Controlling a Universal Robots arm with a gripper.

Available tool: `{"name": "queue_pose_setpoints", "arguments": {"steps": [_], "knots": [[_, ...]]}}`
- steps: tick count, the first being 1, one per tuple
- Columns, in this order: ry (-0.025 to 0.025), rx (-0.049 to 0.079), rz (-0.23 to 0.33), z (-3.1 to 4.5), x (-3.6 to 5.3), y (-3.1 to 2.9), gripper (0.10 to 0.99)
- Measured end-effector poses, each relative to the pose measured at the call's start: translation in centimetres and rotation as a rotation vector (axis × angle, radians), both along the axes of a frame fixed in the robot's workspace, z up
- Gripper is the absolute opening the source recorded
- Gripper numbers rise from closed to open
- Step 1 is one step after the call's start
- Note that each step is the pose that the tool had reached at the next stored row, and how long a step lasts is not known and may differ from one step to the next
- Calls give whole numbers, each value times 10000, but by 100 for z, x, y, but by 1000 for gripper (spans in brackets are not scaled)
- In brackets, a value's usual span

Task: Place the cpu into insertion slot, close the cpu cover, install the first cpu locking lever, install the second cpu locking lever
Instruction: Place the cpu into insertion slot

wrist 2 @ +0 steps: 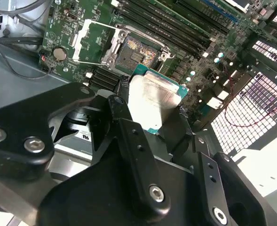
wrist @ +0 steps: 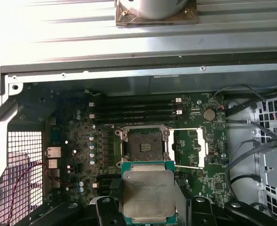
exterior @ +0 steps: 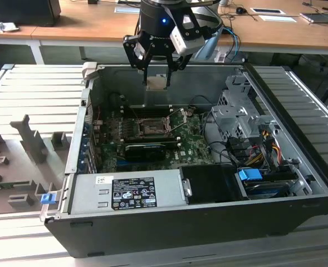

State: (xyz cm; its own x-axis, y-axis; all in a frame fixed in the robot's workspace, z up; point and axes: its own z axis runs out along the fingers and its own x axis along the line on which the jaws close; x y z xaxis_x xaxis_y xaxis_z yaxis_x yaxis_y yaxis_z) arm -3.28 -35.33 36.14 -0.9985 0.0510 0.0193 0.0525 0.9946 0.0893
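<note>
My gripper point(exterior: 156, 82) hangs over the open computer case, shut on the cpu point(exterior: 156, 83), a flat square chip with a silver-grey top. In both wrist views the black fingers point(wrist: 106, 208) clamp two opposite edges of the cpu point(wrist: 147, 190) point(wrist 2: 153, 96). The insertion slot point(wrist: 144, 146) point(wrist 2: 136, 51) point(exterior: 151, 127) lies bare below on the green board, its dark contact field exposed. The cpu is held well above it and apart from it. Beside the slot, the cpu cover point(wrist: 190, 148) point(wrist 2: 89, 40) is swung open, and thin wire levers stand raised near it.
Long black memory slots point(wrist: 133, 109) run beside the socket. A black graphics card point(exterior: 144, 150), a labelled power supply point(exterior: 133, 192), a metal drive cage point(exterior: 236, 111) and coloured cables point(exterior: 267, 144) crowd the case. A grey fixture tray point(exterior: 24, 144) lies at the exterior view's left.
</note>
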Motion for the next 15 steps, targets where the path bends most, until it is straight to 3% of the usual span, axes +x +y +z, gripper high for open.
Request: {"name": "queue_pose_setpoints", "arguments": {"steps": [15], "knots": [[0,0,-113,0,-1,0,529]]}}
